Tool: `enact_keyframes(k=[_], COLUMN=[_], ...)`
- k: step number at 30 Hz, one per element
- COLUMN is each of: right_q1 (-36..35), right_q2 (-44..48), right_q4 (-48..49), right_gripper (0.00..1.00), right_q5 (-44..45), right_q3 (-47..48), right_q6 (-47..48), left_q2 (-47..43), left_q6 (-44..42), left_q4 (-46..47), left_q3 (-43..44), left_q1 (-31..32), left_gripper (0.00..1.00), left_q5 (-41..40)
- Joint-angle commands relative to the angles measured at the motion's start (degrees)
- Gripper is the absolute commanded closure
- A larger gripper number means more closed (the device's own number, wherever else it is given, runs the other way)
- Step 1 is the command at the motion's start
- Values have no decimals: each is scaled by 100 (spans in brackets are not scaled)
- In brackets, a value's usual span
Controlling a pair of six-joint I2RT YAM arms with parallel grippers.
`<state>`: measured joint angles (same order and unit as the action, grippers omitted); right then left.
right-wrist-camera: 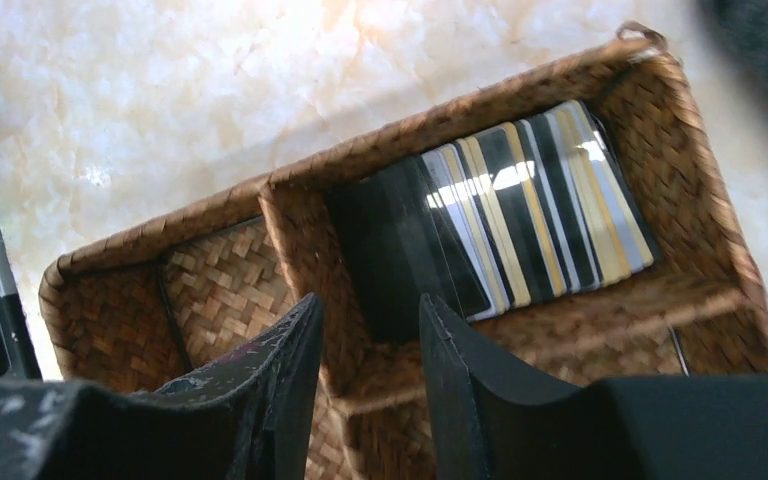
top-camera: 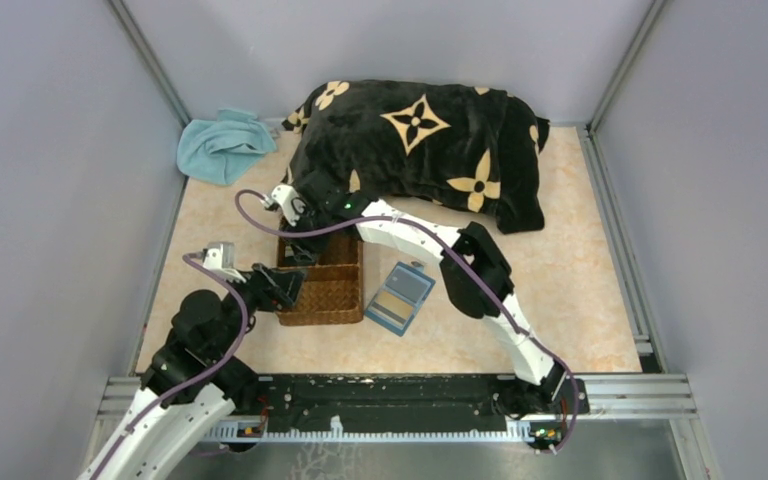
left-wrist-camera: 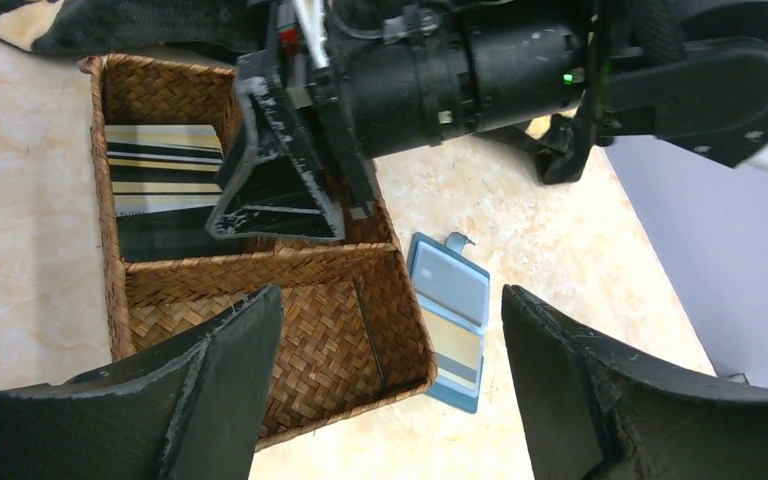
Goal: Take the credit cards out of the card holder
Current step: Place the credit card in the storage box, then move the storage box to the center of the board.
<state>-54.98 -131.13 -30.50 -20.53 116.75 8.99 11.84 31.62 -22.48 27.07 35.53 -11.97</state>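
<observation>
The right arm (top-camera: 480, 275) reaches from its base at the near right corner, elbow raised, across the worktop (top-camera: 580, 290) to the far left. Its wrist is bent down, so the right gripper (right-wrist-camera: 370, 308) points into a far compartment of the brown woven tray (top-camera: 325, 318). Its fingers stand a little apart with nothing between them, just above the compartment wall. Many credit cards (right-wrist-camera: 530, 210) lie in that compartment: black, gold and grey ones, partly overlapping so that they show as stripes. Glare and blur make any print on them unreadable. The left arm (top-camera: 195, 340) is folded low at the near left, its forearm angled toward the tray's left rim. The left gripper (left-wrist-camera: 390, 300) is spread wide and holds nothing. The card holder (top-camera: 400, 297) lies open on the worktop just right of the tray, apart from both grippers. A grey card and a tan one sit in its pockets, and no lettering can be made out. Behind the tray lies a black blanket (top-camera: 420, 150) with tan four-petal flower motifs, and a teal cloth (top-camera: 222, 145) sits in the far left corner.
</observation>
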Motion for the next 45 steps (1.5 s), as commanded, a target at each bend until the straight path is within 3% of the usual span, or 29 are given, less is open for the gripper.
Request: enact_keyframes(k=[1, 7, 12, 13, 14, 15, 17, 18, 20, 24, 28, 32, 38, 45], right_q1=[-41, 71, 589, 715, 828, 911, 1039, 1057, 1060, 1059, 1060, 1066, 1085, 1182], right_q2=[1315, 2864, 4306, 4544, 4732, 4902, 5139, 5215, 5324, 5488, 5574, 5796, 6505, 6892], right_q4=[1110, 2549, 3131, 3168, 3182, 3167, 3125, 3101, 3088, 3345, 3530, 3560, 3611, 3437], right_gripper=[59, 61, 71, 80, 94, 100, 100, 100, 100, 100, 100, 100, 100, 100], right_q5=[490, 1452, 1726, 1757, 1827, 1924, 2066, 2097, 2126, 2024, 1974, 2123, 2365, 2464], right_q3=[-582, -2509, -4353, -4709, -5039, -5335, -5841, -6046, -6371, -6929, -7373, -7826, -8479, -8648], right_q6=[-200, -850, -1606, -1702, -1779, -1818, -1864, -1866, -1912, -2149, -2370, -2551, -2845, -2798], left_q2=[83, 954, 1856, 1977, 2089, 2215, 2496, 2638, 3000, 3579, 4365, 5155, 5735, 5532], left_q6=[-110, -313, -445, -479, -500, -513, -514, -482, -351, -72, 175, 481, 827, 797], left_q4=[204, 722, 1332, 1483, 1621, 1756, 2051, 2190, 2467, 2857, 2981, 2742, 2189, 2370], left_q3=[-93, -138, -62, -54, -47, -40, -59, -72, -159, -206, -36, 226, 280, -30], left_q1=[7, 11, 90, 131, 182, 251, 434, 576, 966, 2076, 3106, 3684, 3466, 2057], left_gripper=[14, 13, 24, 30, 50, 66, 94, 100, 100, 100, 88, 86, 81, 75], left_q5=[83, 880, 1530, 1669, 1775, 1868, 2054, 2107, 2048, 1126, 158, -626, -1486, -887])
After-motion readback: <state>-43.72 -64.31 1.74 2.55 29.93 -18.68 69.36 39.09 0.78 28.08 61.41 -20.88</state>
